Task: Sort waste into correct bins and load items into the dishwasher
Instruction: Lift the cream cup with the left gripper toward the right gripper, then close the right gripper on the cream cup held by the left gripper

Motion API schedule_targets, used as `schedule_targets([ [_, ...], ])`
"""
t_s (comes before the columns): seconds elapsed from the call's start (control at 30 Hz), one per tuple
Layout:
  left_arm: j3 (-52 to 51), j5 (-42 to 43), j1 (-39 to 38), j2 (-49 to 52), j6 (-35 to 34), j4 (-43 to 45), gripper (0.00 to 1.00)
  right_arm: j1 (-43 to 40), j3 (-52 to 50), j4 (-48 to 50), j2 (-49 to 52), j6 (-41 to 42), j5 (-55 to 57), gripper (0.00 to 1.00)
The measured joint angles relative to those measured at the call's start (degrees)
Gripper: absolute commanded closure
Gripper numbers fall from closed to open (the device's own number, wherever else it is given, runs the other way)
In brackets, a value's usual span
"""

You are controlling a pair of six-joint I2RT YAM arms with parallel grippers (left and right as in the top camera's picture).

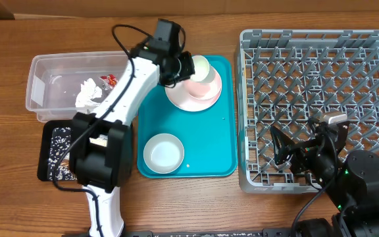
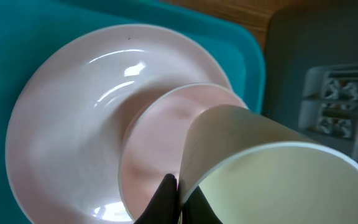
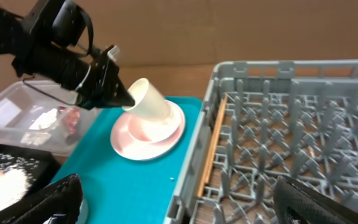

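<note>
My left gripper (image 1: 191, 68) is shut on the rim of the small white cup (image 1: 201, 66) and holds it tilted over the pale pink plate (image 1: 193, 93) on the teal tray. The left wrist view shows the fingers (image 2: 178, 200) pinching the cup wall (image 2: 272, 180) above the plate (image 2: 73, 137). The pale bowl (image 1: 163, 152) sits at the teal tray's front. The tissue (image 1: 87, 93) and red wrapper (image 1: 110, 80) lie in the clear tub (image 1: 45, 69). Rice scraps (image 1: 61, 148) lie in the black tray (image 1: 47, 135). My right gripper (image 1: 288, 153) is open and empty over the grey dish rack (image 1: 321, 92).
The teal serving tray (image 1: 209, 141) lies between the bins and the rack. The right wrist view shows the cup (image 3: 149, 101), plate (image 3: 145, 135), rack (image 3: 291, 124), clear tub (image 3: 11, 109) and black tray (image 3: 5, 177). Bare wooden table lies in front.
</note>
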Motion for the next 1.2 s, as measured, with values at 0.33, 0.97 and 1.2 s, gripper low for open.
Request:
schedule_targets([
  [0.33, 2.3, 33.8, 13.1, -9.7, 1.9, -0.4, 0.96, 0.0, 0.0, 10.0, 0.0, 1.7, -15.3, 0.00],
  [0.97, 2.6, 71.2, 11.8, -10.1, 12.6, -4.5, 0.96, 0.0, 0.4, 44.2, 26.7, 25.0, -47.5, 0.09],
  [1.2, 2.7, 70.5, 4.1, -10.1, 14.5, -4.5, 0.96, 0.0, 0.4, 56.8, 30.7, 31.3, -52.0, 0.11],
])
